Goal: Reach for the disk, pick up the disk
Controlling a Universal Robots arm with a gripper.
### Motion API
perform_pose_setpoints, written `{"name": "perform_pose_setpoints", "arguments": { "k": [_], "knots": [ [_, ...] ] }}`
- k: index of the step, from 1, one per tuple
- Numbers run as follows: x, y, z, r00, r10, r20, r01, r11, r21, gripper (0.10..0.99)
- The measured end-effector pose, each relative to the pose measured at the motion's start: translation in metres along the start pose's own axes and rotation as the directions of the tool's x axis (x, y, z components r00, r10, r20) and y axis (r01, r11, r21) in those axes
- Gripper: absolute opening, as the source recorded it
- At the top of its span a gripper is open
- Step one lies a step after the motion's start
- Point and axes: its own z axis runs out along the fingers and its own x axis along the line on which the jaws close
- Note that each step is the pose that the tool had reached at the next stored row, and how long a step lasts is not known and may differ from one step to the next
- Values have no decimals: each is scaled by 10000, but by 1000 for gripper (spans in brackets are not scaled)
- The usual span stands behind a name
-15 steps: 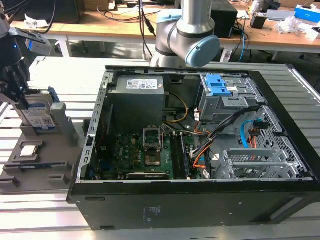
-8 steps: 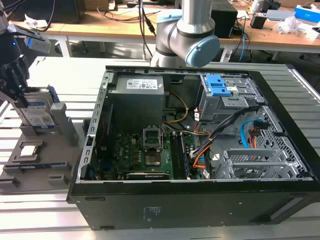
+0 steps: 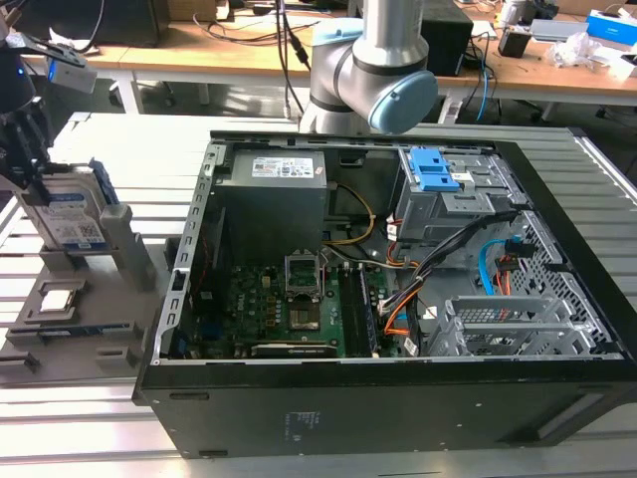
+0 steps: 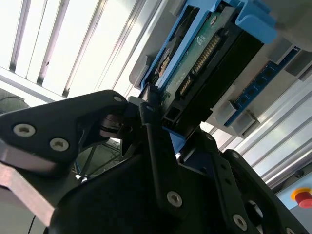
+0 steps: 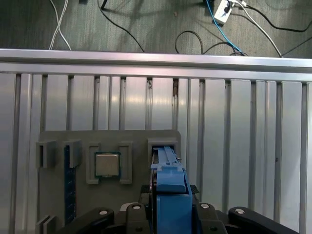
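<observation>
inside the gripper (image 5: 168, 213), the disk (image 3: 68, 217) (upright)

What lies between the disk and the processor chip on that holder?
In the first wrist view, only the gray holder: one raised wall of the chip's pocket and a bare strip separate the disk from the processor chip.

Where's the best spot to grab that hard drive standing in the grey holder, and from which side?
Take the disk by its exposed upper end, coming down from above, squeezing its two broad flat faces. It stands on edge in the grey holder, whose slot walls in its lower part. The pincer grips there.
</observation>
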Motion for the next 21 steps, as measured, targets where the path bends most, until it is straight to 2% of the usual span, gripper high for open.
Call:
{"name": "perform_pose_setpoints", "arguments": {
  "k": [14, 21],
  "knots": [
    [-6, 8, -215, 10000, 2, -57, -2, 10000, -2, 365],
    [-7, 11, -299, 10000, 2, -79, -2, 10000, -2, 365]
  ]
}}
